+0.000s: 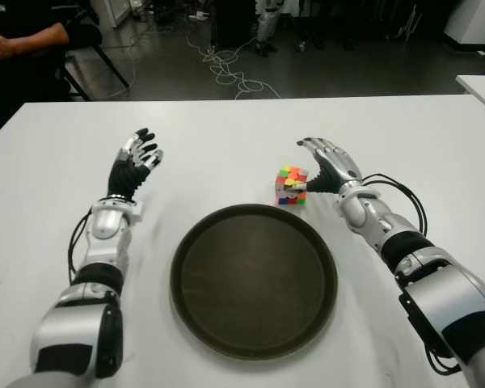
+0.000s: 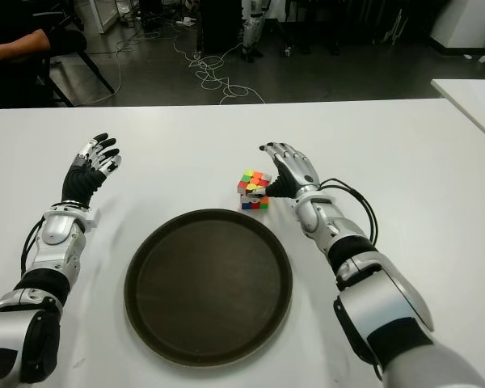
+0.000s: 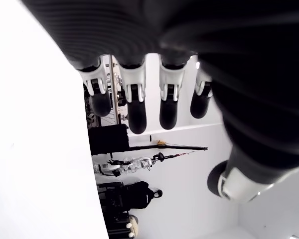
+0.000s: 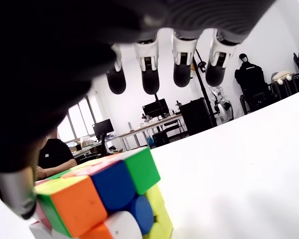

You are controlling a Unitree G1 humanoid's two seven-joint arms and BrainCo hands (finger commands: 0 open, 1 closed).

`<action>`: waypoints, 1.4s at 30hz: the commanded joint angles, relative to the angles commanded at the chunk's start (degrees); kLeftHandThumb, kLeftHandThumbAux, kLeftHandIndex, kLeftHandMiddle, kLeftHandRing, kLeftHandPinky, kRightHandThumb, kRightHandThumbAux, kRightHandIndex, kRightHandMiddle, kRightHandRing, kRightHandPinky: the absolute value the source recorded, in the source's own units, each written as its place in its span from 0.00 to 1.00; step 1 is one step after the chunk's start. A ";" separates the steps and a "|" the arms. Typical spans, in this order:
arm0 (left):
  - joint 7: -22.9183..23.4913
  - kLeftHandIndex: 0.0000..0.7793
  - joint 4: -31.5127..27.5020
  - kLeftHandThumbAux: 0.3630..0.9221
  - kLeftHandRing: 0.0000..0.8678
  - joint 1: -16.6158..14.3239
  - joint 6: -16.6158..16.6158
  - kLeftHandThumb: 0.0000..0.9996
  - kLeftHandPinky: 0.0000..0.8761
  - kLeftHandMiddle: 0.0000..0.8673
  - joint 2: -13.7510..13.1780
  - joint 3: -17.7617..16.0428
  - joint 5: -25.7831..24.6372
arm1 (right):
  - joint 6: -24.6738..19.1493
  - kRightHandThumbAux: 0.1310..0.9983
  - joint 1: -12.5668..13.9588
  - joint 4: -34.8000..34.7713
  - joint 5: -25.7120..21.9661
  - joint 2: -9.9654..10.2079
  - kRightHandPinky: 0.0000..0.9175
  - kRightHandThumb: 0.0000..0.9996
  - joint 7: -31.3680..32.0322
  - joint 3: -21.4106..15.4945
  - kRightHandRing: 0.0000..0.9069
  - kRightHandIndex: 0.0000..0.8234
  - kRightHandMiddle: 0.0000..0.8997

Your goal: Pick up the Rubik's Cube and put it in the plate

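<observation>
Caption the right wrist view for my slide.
Right hand with fingers extended over the Rubik's Cube on the white table.

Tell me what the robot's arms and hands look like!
Both arms have shiny silver shells with black joints, and thin black cables loop beside the forearms. The left hand and right hand each have several fingers, silver and black in ribbed segments, ending in rounded black fingertips.

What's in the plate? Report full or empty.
Empty: the plate shows only bare dark surface; the Rubik's Cube sits on the table beyond it.
</observation>
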State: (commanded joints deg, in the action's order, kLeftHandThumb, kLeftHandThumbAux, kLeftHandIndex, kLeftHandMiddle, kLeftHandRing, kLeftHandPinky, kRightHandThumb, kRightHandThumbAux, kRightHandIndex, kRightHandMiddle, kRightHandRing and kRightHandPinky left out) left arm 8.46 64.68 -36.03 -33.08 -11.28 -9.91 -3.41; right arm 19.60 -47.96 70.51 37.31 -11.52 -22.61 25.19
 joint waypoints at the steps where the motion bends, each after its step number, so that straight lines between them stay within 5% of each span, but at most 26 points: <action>1: -0.04 0.12 0.01 0.55 0.14 -0.03 -0.01 0.00 0.09 0.17 0.01 0.03 0.04 | -0.08 0.54 -0.02 0.04 0.00 0.01 0.00 0.00 -0.01 -0.01 0.00 0.00 0.00; 22: -0.26 0.13 0.47 0.44 0.14 -0.35 -0.50 0.00 0.10 0.18 -0.13 0.32 0.59 | -2.12 0.61 0.53 0.27 0.22 1.51 0.02 0.00 -2.71 0.22 0.00 0.00 0.00; 42: -0.09 0.13 0.93 0.51 0.13 -0.90 0.07 0.00 0.10 0.17 -0.15 0.26 0.83 | -3.59 0.64 0.84 0.93 0.37 3.01 0.03 0.00 -2.99 1.19 0.00 0.00 0.00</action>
State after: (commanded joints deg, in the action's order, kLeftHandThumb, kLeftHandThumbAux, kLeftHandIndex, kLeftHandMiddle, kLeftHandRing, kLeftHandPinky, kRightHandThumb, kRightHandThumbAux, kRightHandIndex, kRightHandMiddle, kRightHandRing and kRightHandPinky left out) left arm 8.38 65.61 -36.93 -33.01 -11.43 -9.66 -2.58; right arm 16.01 -47.11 71.44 37.67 -8.51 -25.59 26.39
